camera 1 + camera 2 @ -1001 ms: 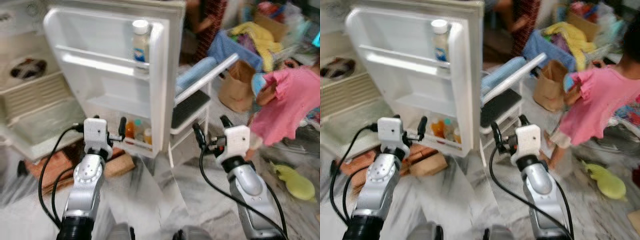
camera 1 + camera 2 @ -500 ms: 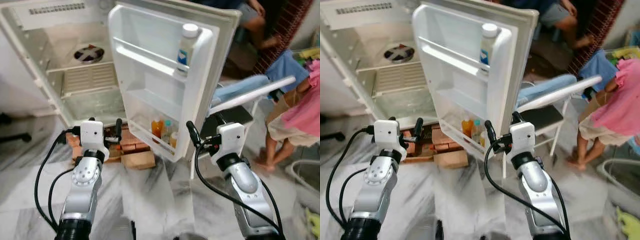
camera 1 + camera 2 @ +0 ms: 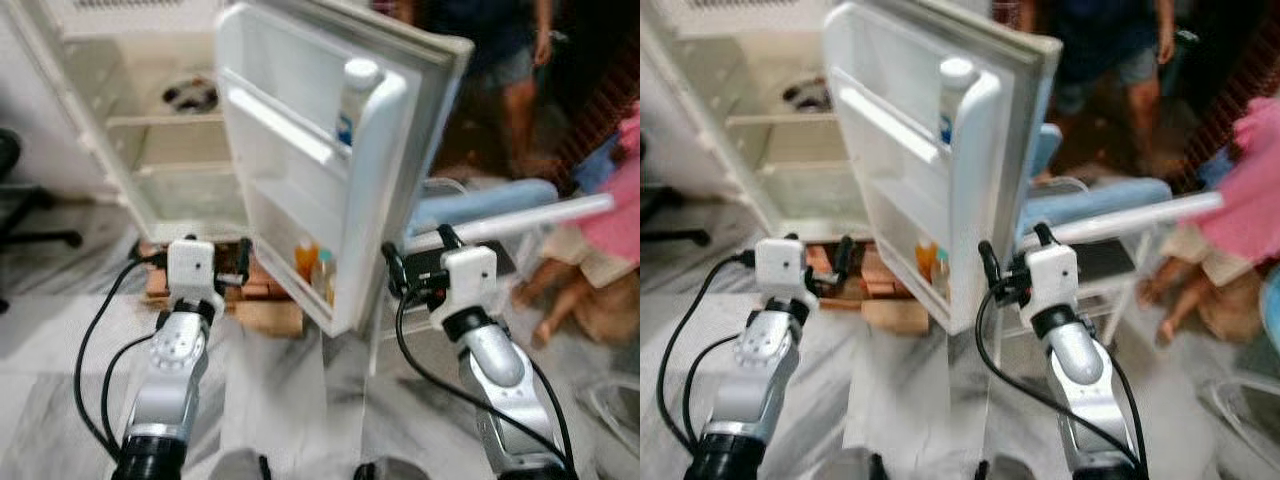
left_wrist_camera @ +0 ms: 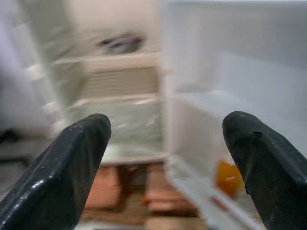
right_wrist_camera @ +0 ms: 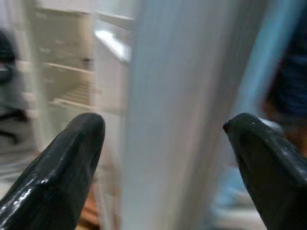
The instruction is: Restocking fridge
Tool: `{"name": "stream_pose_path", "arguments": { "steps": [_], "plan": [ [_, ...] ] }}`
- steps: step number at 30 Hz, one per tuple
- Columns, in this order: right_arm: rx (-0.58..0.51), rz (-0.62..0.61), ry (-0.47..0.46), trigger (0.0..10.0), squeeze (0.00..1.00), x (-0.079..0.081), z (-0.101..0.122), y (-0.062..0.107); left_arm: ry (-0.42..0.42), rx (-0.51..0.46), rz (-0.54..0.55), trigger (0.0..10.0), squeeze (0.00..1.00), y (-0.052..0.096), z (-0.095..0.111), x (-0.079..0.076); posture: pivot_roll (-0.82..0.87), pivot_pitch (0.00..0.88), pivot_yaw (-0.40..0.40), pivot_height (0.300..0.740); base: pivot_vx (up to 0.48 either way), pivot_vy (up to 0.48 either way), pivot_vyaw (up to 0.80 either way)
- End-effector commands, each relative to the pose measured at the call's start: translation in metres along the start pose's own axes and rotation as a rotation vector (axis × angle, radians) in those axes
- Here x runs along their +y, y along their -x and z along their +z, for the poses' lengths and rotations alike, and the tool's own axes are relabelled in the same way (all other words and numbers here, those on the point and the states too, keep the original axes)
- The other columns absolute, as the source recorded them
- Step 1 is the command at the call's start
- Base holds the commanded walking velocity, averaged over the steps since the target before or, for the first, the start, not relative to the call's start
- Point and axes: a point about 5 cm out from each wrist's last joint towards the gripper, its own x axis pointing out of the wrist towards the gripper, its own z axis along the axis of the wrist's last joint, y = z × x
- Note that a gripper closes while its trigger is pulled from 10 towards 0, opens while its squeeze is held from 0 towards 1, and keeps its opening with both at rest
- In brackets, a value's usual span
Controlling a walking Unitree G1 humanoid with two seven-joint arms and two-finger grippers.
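Small white fridge [image 3: 150, 150] standing open on bricks, its white door [image 3: 300, 190] swung wide toward the robot. In the door's top shelf, a white-capped plastic bottle with a blue label [image 3: 353, 100]; in the bottom shelf, an orange bottle [image 3: 305, 262] beside a paler one. Left gripper [image 4: 165, 158] before the open cabinet, fingers spread, holding nothing. Right gripper [image 5: 165, 165] level with the door's outer edge, fingers likewise spread and empty. Behind the door, a white folding chair [image 3: 500, 215]; people standing beyond it.
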Motion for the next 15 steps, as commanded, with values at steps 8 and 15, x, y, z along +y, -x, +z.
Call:
{"name": "stream_pose_path", "arguments": {
  "steps": [8, 15],
  "plan": [
    [0.012, 0.001, -0.016, 10.0, 0.0, 0.002, -0.001, -0.004, -0.005, 0.032, 0.069, 10.0, 0.0, 0.002, -0.004, 0.009, -0.03, 0.092, -0.011, 0.74, 0.03, 0.0, 0.09],
    [-0.036, -0.035, 0.001, 10.0, 0.0, -0.007, 0.009, -0.042, 0.044, 0.146, 0.157, 10.0, 0.0, 0.012, -0.019, 0.031, 0.02, 0.099, -0.017, 0.74, 0.0, 0.0, 0.0]
  ]
}}
